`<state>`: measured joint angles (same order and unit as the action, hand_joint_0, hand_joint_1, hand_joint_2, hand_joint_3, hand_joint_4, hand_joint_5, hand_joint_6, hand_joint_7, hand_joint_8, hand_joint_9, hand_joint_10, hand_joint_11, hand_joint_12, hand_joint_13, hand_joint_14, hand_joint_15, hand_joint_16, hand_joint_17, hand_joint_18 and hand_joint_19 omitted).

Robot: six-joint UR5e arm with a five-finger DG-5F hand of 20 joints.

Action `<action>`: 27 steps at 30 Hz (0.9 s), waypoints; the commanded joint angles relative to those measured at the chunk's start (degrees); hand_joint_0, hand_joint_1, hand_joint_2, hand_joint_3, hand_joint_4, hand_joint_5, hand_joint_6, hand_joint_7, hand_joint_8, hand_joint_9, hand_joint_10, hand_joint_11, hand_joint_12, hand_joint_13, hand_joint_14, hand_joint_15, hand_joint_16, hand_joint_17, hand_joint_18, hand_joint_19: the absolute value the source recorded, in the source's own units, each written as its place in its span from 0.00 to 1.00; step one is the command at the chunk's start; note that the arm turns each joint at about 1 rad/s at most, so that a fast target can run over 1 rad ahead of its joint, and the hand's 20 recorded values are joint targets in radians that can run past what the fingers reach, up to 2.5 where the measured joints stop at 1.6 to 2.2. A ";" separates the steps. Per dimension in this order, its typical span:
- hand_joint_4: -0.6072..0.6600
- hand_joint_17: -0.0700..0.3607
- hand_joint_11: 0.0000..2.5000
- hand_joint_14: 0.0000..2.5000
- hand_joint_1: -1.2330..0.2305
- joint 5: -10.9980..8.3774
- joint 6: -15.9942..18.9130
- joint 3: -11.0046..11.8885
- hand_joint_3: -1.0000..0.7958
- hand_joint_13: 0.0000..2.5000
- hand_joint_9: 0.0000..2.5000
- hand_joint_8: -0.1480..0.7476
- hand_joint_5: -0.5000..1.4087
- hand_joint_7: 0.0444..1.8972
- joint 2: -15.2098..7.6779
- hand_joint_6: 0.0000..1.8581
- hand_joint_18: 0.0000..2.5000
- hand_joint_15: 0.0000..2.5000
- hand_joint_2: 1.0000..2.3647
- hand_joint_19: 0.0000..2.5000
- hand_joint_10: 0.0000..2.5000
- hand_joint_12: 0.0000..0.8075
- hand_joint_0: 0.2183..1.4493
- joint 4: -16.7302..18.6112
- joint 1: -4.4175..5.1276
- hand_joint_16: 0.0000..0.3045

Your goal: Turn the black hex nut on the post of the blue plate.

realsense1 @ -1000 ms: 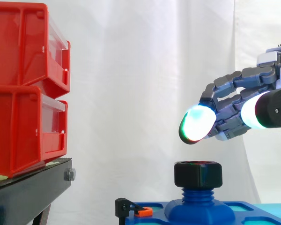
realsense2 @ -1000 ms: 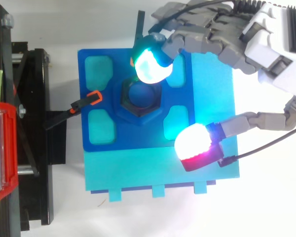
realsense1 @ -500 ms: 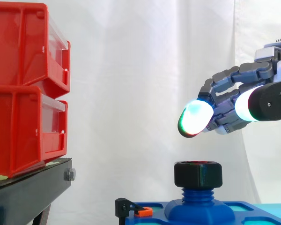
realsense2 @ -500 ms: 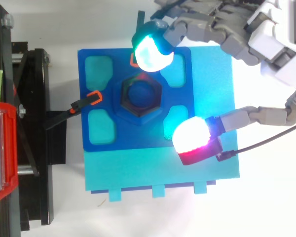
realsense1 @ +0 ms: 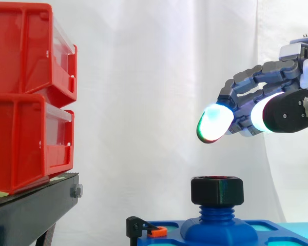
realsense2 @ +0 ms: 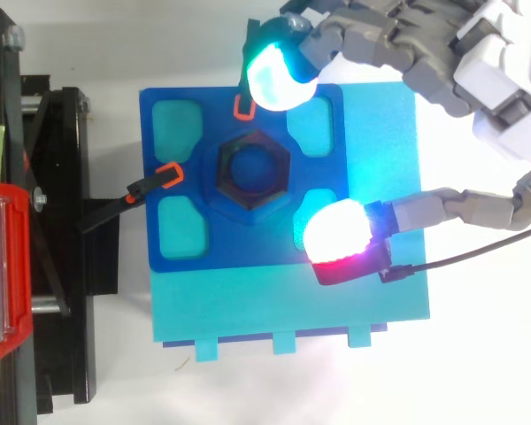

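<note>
The black hex nut (realsense1: 217, 190) sits on the blue threaded post (realsense1: 216, 212) that rises from the raised middle of the blue plate (realsense2: 188, 237). A few turns of thread show bare between the nut and the plate's hub. The post stands upright, so the nut's axis runs straight up and down and its bore opens upward. From above, the nut (realsense2: 253, 172) is a hexagon with one flat side toward the black stand (realsense1: 30, 215) and the opposite flat side away from it. The round blue top of the post shows inside its bore.

The robot hand (realsense1: 257, 96) hangs above the nut and off to the right in the side view, with clear air between them. Its fingers are loosely bent and spread, and they hold nothing. In the top view, a fingertip (realsense2: 280, 76) glowing cyan lies over the plate's far edge. The thumb pad (realsense2: 340, 237), white with a red rim, lies over the plate's opposite corner. The nut lies between the two pads, touched by neither.

The blue plate rests on a larger cyan base (realsense2: 283, 310) on the white worktop (realsense2: 478, 363). An orange-tipped black clamp (realsense2: 156, 180) bears on the plate's edge nearest the stand, and a second orange clip (realsense2: 242, 108) sits just beside the cyan fingertip. Two red bins (realsense1: 26, 97) are stacked on the stand, well apart from the nut.
</note>
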<state>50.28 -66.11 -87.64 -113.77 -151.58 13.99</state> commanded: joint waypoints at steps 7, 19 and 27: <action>0.66 0.52 0.04 0.00 0.34 -3.96 -1.92 2.39 0.28 0.12 0.09 0.47 0.11 0.46 -2.69 0.27 0.14 0.03 0.00 0.07 0.00 0.53 0.07 0.23 0.86 0.22; 0.66 0.50 0.04 0.00 0.34 -2.21 0.01 9.07 0.28 0.12 0.09 0.46 0.11 0.46 -5.24 0.27 0.14 0.03 0.00 0.07 0.00 0.51 0.10 -8.64 0.42 0.21; 0.63 0.46 0.04 0.00 0.29 -1.42 -0.43 9.07 0.28 0.11 0.09 0.42 0.11 0.46 -7.26 0.27 0.12 0.03 0.00 0.08 0.00 0.47 0.16 -5.48 0.42 0.19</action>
<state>48.39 -66.42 -78.60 -120.08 -158.36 14.43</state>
